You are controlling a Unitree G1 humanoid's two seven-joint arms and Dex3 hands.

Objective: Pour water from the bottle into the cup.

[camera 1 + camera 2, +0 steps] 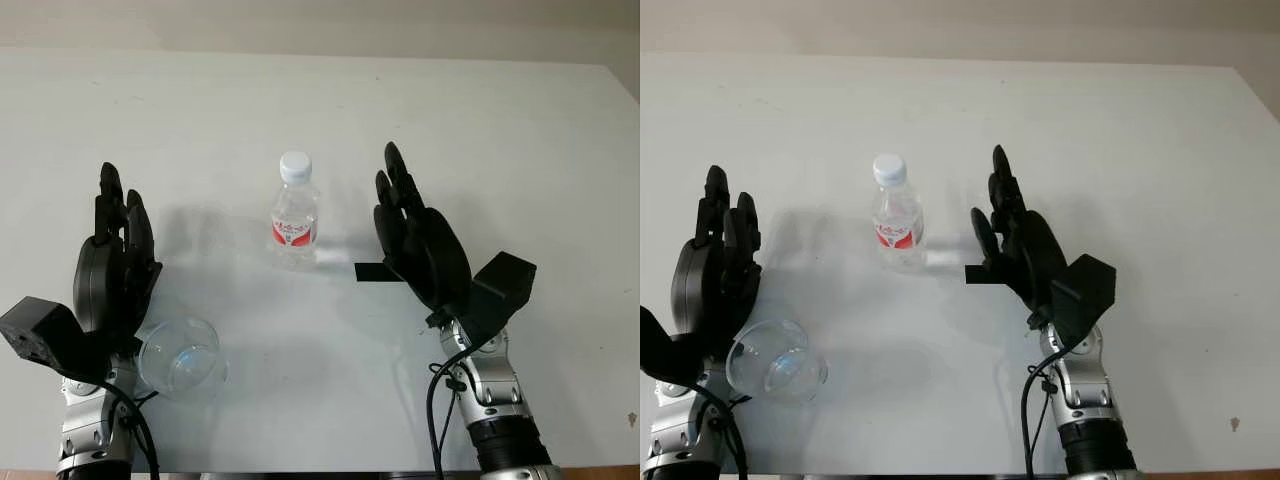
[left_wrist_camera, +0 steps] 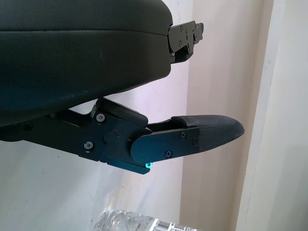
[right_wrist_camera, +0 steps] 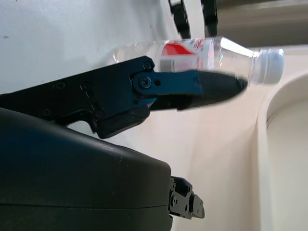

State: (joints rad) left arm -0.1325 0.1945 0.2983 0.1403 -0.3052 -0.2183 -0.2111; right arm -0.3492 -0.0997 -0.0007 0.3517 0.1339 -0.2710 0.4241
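Water bottle: upright, white cap on, red label, table centre. Clear plastic cup: near front-left edge, beside left hand. Right hand: right of bottle, apart. Both hands: fingers extended wide, holding nothing.

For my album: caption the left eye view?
Open hands flank a capped bottle; cup upright beside the left.

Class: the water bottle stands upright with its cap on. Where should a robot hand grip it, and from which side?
Grip the bottle around its labelled middle, probably from its right, where the open right robot hand is. The narrow cap gives less hold.
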